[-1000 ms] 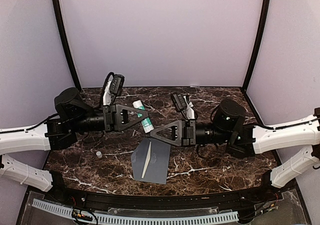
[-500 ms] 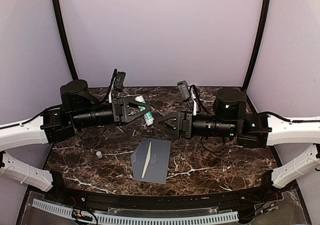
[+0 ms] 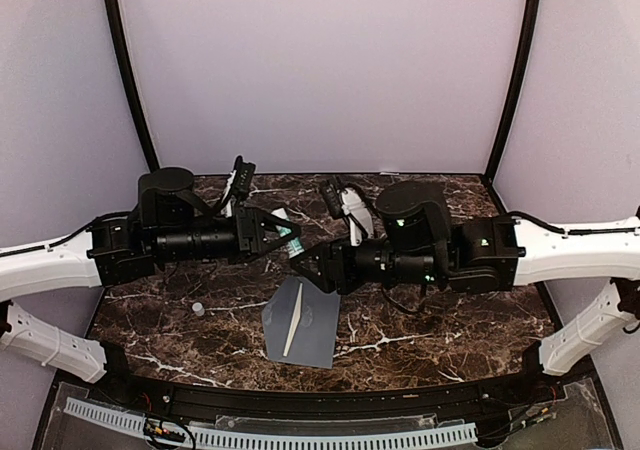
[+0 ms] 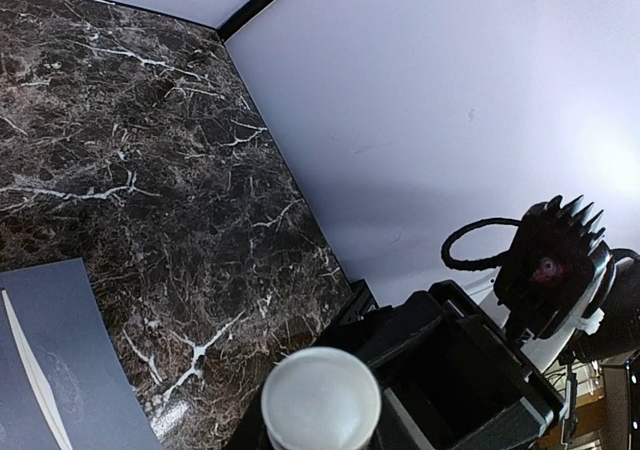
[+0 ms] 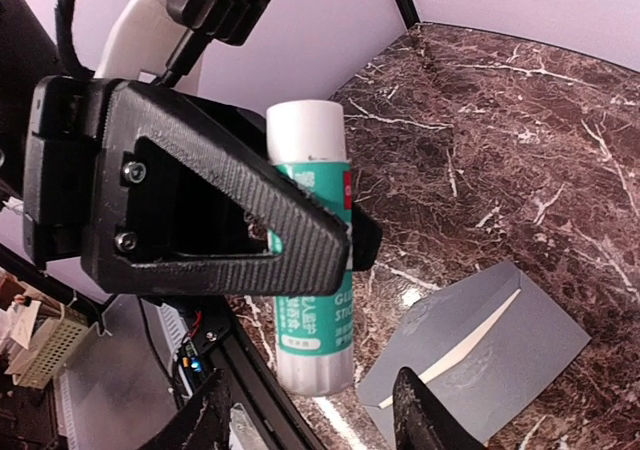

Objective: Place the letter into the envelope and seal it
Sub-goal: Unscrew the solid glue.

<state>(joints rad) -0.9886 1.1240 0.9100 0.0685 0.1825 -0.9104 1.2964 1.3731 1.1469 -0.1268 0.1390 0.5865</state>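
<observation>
Envelope of grey-blue paper [image 3: 312,328] lies flat on the dark marble table [image 3: 420,335], and the cream paper letter [image 3: 293,327] shows as a thin strip across it. Small white cap [image 3: 198,309] sits to its left, apart. Further back, the right gripper [image 5: 312,410] has its fingers spread and empty, and the left gripper [image 3: 285,233] is clamped on a green-and-white glue stick [image 5: 315,315]

The left tool [image 3: 281,233] grips a glue stick [image 3: 293,243]; the envelope [image 3: 316,330] lies flat nearby.

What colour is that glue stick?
The glue stick is white with a teal-green label, clearest in the right wrist view.
</observation>
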